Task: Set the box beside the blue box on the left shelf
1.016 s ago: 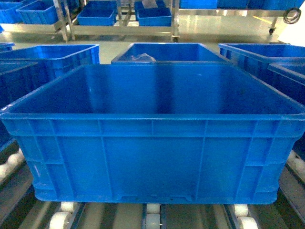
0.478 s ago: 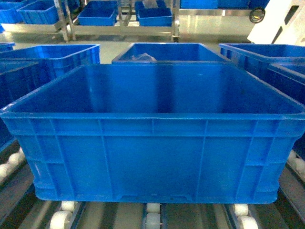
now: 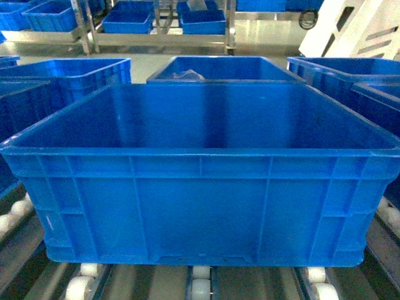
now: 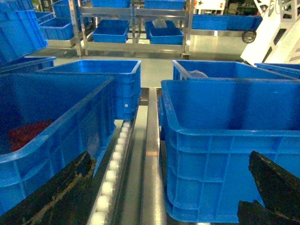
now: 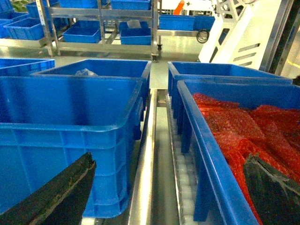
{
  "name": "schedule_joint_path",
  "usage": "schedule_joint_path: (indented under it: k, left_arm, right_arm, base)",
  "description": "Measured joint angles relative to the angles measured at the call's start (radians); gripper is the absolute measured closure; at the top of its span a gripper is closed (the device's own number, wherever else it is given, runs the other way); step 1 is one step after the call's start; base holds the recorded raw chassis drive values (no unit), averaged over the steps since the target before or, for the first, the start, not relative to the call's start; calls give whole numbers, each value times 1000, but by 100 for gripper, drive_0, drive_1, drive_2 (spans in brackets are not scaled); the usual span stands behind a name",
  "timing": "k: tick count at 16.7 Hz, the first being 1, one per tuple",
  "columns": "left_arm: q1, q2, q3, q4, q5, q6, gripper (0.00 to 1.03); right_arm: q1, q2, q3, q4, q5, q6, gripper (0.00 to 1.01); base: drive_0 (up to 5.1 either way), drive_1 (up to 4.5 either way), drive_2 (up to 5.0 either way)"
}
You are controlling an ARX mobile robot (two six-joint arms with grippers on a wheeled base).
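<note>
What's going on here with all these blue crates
A two-armed robot is facing a large empty blue box that sits on a roller-track shelf. Neither gripper holds it: the left gripper and right gripper are both open, clear of the box, with nothing between the fingers. More blue crates sit on both sides; the one on the right holds red material.

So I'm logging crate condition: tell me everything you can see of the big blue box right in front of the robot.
The box is a large rectangular crate of what looks like blue plastic, with a thick rim and vertical ribs on its outer walls. It is open-topped, looks empty and sits upright and level on the white rollers of the shelf. Other blue crates stand beside and behind it, apart from it. Neither gripper touches it.
</note>
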Motion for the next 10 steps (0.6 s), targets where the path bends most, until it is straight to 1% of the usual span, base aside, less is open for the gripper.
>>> schedule_joint_path:
  k: [10]
  left_arm:
    - [0,0,0,0,0,0,5]
  right_arm:
    - [0,0,0,0,0,0,3]
  base:
    - [0,0,0]
